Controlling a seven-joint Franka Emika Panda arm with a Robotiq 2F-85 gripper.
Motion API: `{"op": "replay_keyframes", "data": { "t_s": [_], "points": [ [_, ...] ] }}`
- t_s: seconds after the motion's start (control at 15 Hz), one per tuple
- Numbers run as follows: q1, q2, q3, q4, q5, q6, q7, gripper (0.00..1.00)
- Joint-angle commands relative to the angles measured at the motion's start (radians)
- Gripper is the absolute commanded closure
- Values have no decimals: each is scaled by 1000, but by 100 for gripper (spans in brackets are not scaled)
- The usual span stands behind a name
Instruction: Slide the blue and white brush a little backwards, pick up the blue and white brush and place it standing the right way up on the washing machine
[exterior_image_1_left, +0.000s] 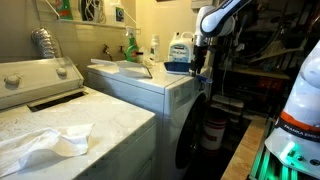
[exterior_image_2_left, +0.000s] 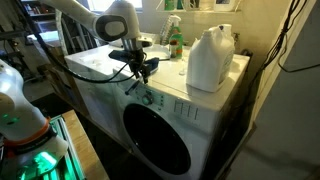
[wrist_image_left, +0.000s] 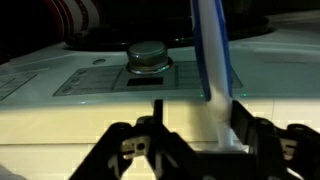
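The blue and white brush (wrist_image_left: 214, 60) shows in the wrist view as a narrow upright strip, white with blue edges. Its lower end sits between my fingers, close against the right finger, with a gap to the left finger. My gripper (wrist_image_left: 198, 112) is open. In both exterior views the gripper (exterior_image_1_left: 200, 68) (exterior_image_2_left: 142, 70) hangs at the front edge of the washing machine (exterior_image_1_left: 150, 85) (exterior_image_2_left: 100, 66), a white front loader with a dark round door (exterior_image_2_left: 155, 135). I cannot make out the brush clearly in the exterior views.
A large white detergent jug (exterior_image_2_left: 210, 60) (exterior_image_1_left: 180, 47) and a green spray bottle (exterior_image_2_left: 175, 40) (exterior_image_1_left: 130, 45) stand on the machine's top. A metal knob (wrist_image_left: 146, 56) sits on the control panel. A top-loading appliance with a white cloth (exterior_image_1_left: 45, 140) stands beside it.
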Motion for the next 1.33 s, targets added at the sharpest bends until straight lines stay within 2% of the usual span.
{"op": "replay_keyframes", "data": {
  "t_s": [0.0, 0.6, 0.93, 1.27],
  "points": [
    [-4, -44, -8, -32, 1, -8, -21, 0],
    [10, -38, -6, -13, 20, -23, -41, 0],
    [24, -60, 5, -2, 26, -140, -55, 0],
    [18, -129, 34, -35, -18, -259, 16, 0]
  ]
}}
